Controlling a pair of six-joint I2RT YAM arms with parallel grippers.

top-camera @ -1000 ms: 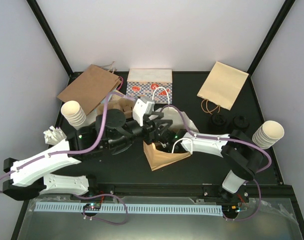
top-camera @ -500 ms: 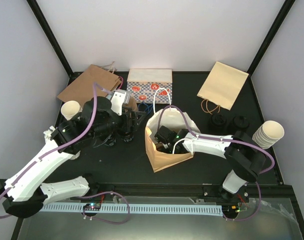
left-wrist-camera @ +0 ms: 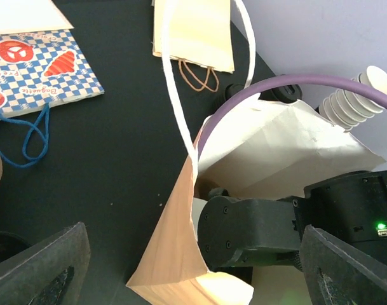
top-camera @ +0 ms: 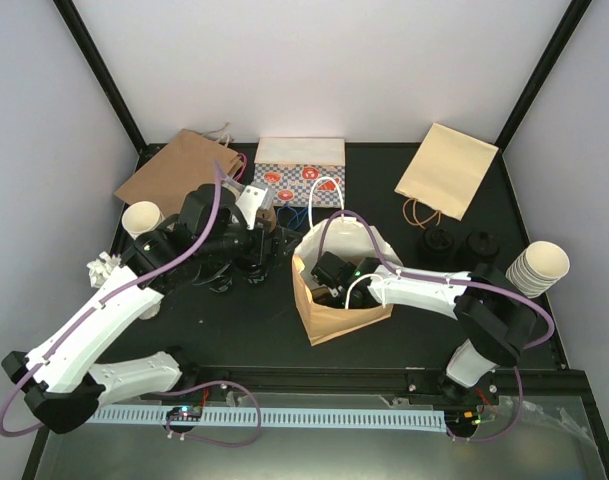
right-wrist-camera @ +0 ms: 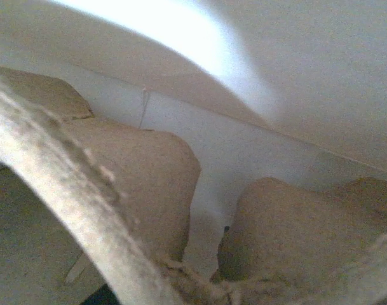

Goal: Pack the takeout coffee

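Reaching into the open paper bag [top-camera: 329,325] at mid-desk with the right jaws, buried too deep to tell spread from pressed. Hovering just left of it with the left jaws spread wide, holding nothing. Leaving one takeout coffee [top-camera: 436,243] and its twin [top-camera: 481,245] farther right on the desk [top-camera: 234,330], unpacked. Probably readying the bag; next, moving the left jaws toward the back.

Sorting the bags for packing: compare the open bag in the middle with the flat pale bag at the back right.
The open bag stands with its mouth spread; the flat bag lies folded flat. The right arm reaches into the open bag; nothing touches the flat bag. The open bag's handles are white, the flat bag's brown. Both are pale paper bags with handles.
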